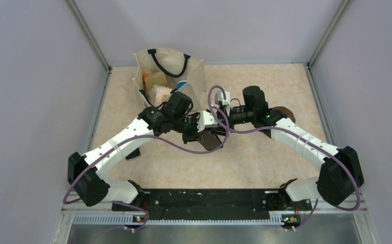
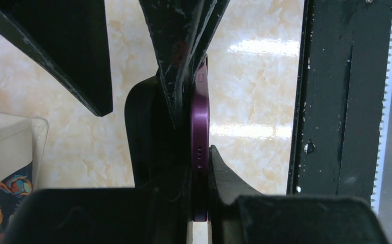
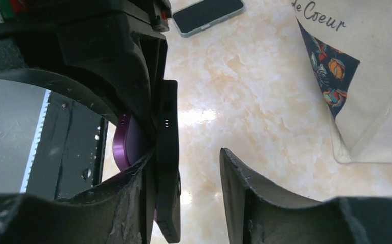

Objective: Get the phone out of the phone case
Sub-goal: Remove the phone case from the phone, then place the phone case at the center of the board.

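The purple phone (image 2: 200,122) shows edge-on in the left wrist view, and my left gripper (image 2: 200,170) is shut on it. The black phone case (image 2: 142,127) bulges away from the phone on its left side. In the right wrist view my right gripper (image 3: 194,178) stands open. Its left finger (image 3: 133,198) is wedged between the phone (image 3: 124,145) and the peeled-back case (image 3: 167,152). Its right finger (image 3: 245,198) stands apart from the case. From above, both grippers meet at the phone and case (image 1: 211,140) above mid-table.
A cream tote bag (image 1: 169,76) with items inside stands just behind the grippers, and its printed side (image 3: 366,81) is close on the right. A second phone (image 3: 208,15) lies flat on the table. A brown object (image 1: 285,112) sits behind the right arm. The black base rail (image 2: 346,101) runs along the near edge.
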Robot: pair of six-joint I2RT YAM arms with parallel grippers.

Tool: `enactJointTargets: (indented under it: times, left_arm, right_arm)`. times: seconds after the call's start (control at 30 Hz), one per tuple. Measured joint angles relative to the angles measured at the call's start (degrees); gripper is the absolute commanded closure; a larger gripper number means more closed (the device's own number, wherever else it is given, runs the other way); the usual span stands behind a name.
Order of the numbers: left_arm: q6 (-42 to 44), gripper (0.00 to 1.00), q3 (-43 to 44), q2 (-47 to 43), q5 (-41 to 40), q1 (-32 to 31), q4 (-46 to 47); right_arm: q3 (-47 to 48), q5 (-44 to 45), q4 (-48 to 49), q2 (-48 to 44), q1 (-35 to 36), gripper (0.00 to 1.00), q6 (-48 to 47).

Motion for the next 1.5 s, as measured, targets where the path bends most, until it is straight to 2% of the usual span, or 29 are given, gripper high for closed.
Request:
enactJointTargets:
  times: [0.17, 0.53, 0.73, 0.87, 1.0, 1.5]
  left_arm:
    - [-0.9, 1.00, 0.0, 0.0, -0.3, 0.0, 0.4]
    - [-2.3, 1.00, -1.6, -0.7, -1.9, 0.1, 1.9]
    - [-2.1, 1.00, -5.9, -5.6, -1.7, 0.4, 6.1]
    - [-1.7, 1.00, -6.8, -10.7, -1.7, 1.3, 4.8]
    - [-1.4, 1.00, -6.9, -14.0, -1.9, 2.6, 3.1]
    - [-1.4, 1.00, -5.9, -15.4, -4.7, 6.9, -0.5]
  right_arm:
    - [-0.1, -2.2, -0.6, 0.1, 0.5, 1.00, -0.7]
    - [1.2, -2.7, -1.6, 2.6, -0.7, 1.00, 0.8]
    - [1.2, -1.5, -0.8, 3.8, -7.1, 1.00, 6.4]
    - [1.1, 2.8, -0.6, 4.8, -12.2, 1.00, 9.1]
    - [0.7, 4.6, 1.6, 5.5, -13.5, 1.00, 11.7]
    - [-3.4, 3.4, 18.2, 25.0, -13.5, 1.00, 32.0]
